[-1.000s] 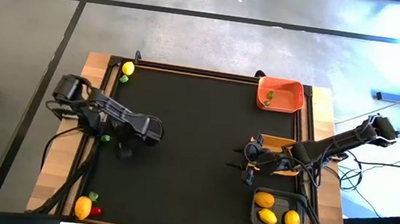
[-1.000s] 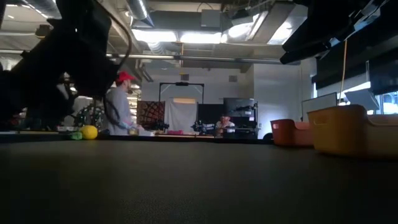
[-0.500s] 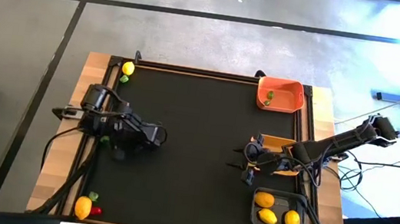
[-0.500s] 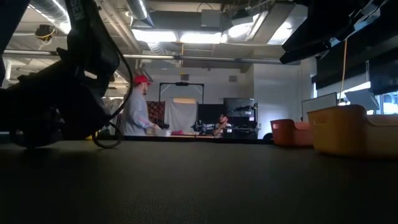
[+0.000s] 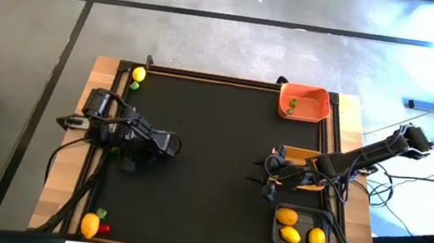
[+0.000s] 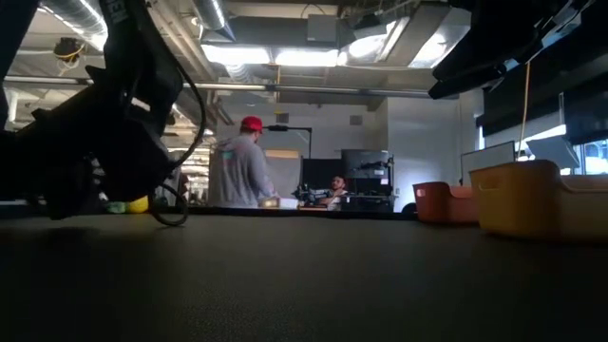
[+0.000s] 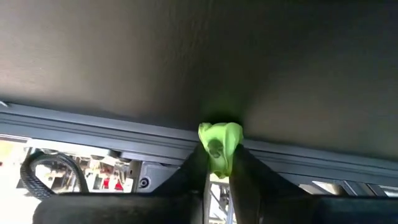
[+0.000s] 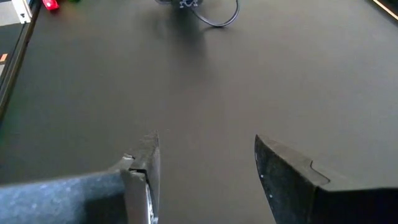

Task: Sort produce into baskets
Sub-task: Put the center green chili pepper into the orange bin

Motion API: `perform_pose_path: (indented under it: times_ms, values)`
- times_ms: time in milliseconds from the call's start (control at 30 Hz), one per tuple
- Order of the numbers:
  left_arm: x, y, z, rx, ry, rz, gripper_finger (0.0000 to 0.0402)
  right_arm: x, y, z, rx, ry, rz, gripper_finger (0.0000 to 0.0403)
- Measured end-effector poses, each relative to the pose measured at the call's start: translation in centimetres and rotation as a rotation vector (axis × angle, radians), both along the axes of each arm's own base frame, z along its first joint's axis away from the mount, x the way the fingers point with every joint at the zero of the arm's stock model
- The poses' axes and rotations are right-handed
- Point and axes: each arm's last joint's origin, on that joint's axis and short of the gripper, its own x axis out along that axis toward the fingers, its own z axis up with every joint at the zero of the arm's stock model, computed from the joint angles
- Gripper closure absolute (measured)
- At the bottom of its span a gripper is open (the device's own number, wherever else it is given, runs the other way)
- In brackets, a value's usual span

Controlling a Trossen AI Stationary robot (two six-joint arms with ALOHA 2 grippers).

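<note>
Green piece (image 7: pixel 219 144) pinched in left tool (image 7: pixel 217 177) at mat's left edge; right tool (image 8: pixel 205 168) open

It is a robotics lab or workshop — a large open hall with exposed ceiling ducts (image 6: pixel 285 90) and strip lights (image 6: pixel 285 57). A black-topped counter (image 5: pixel 213 154) stands on a bare concrete floor (image 5: pixel 210 45) marked with dark tape lines; beyond it a person (image 6: pixel 242 171) stands among screens and equipment — cables (image 5: pixel 376 189) trail beside the counter.

Black mat (image 5: pixel 211 163), orange basket (image 5: pixel 317 111), yellow lemons (image 5: pixel 291 234), bright green piece (image 7: pixel 219 142) between dark jaws.
</note>
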Motion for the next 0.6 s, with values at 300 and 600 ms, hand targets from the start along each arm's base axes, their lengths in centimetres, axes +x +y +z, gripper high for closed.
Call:
perform_pose_path:
  times_ms: [300, 600]
  values:
    - [1.1, 0.0, 2.5, 0.021, -0.163, -0.022, 0.0362, 0.0, 0.0, 0.0, 0.003, 0.000, -0.001, 0.0212]
    - [3.0, 0.1, 8.0, 0.107, -0.491, 0.002, 0.0359, 0.0, 0.0, 0.0, 0.004, 0.000, 0.000, 0.0212]
